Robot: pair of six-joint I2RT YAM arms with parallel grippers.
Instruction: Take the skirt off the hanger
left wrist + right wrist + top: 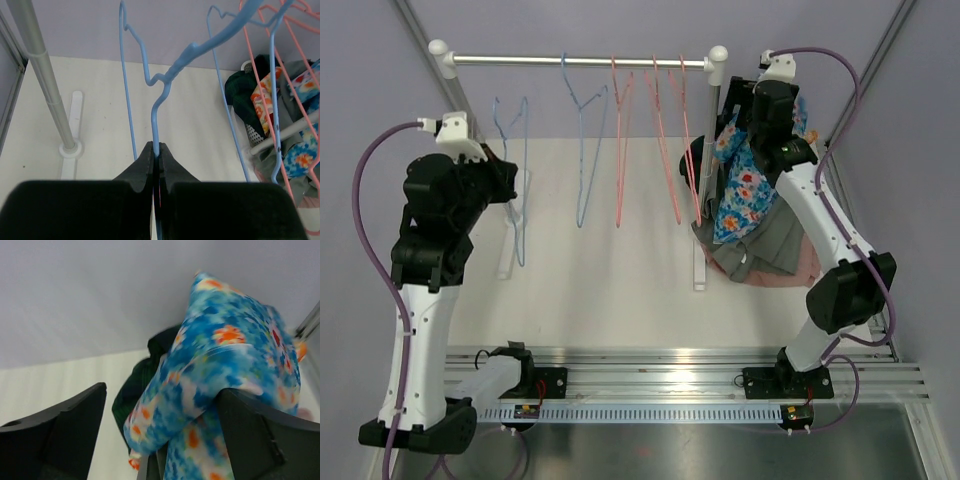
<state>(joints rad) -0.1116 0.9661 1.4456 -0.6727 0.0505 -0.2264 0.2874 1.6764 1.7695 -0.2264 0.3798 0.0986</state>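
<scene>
- Your left gripper point(156, 150) has its jaws pressed together on the wire of a blue hanger point(165, 85). In the left wrist view that hanger carries no cloth.
- From the top view you can tell that this hanger's hook is off the rail point(580, 61).
- The skirt point(225, 355), blue with orange flowers, is at the far right, past the end post of the rail. It is up at your right gripper point(162, 390) and above the pile of clothes point(765, 260).
- Your right gripper's jaws are spread wide. The skirt is let go, just beyond the open fingers.
- No hanger wire shows through the skirt in any view, though folds hide part of it.
- Judged from this, the main step is done: skirt and hanger are well apart, one in each arm's reach.
- What seems left is to let go of the hanger.
- The pink hangers point(665, 150) on the rail stand between the two arms and look bare.
</scene>
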